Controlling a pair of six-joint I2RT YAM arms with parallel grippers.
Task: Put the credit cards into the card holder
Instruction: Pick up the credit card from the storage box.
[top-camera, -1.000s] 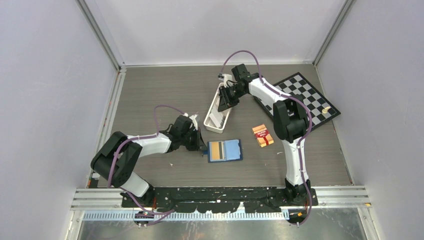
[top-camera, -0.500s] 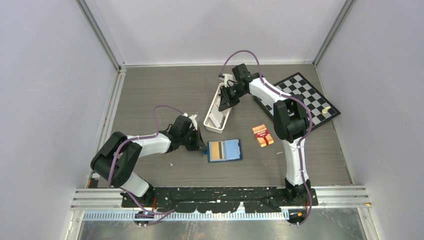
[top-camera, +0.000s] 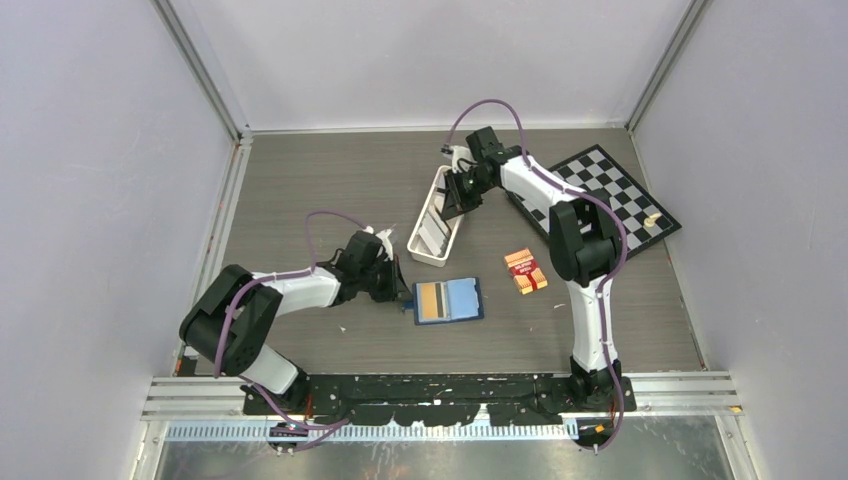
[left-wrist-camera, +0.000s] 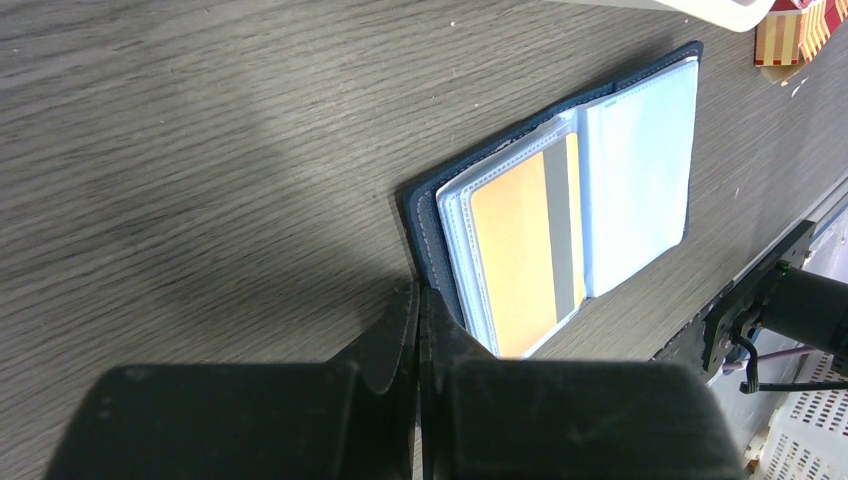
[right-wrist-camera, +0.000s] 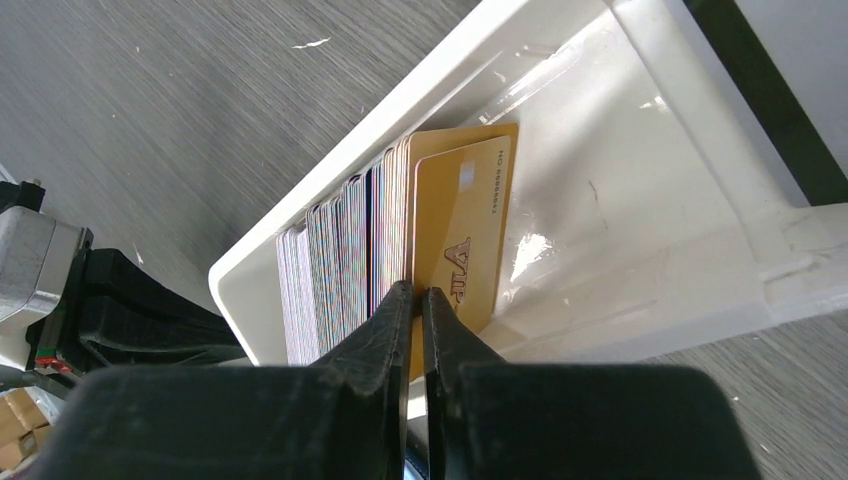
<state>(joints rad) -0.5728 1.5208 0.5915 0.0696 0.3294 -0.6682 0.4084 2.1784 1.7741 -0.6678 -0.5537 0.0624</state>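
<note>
**Robotics lab: an enclosed two-arm test cell**

Blank pale-lilac panels close in the 9, 12 and 3 o'clock sides, joined at the corners by bare aluminium frame posts. A grey wood-grain tabletop forms the floor. At 6 o'clock a black mounting rail carries a left arm and a right arm, both trailing purple cables. The objects are an unrelated handful. There is a chessboard at 2 o'clock and a white tray of upright credit cards near centre. A red-orange banded pack lies at 4 o'clock, and an open navy card holder lies toward 6 o'clock.
</note>
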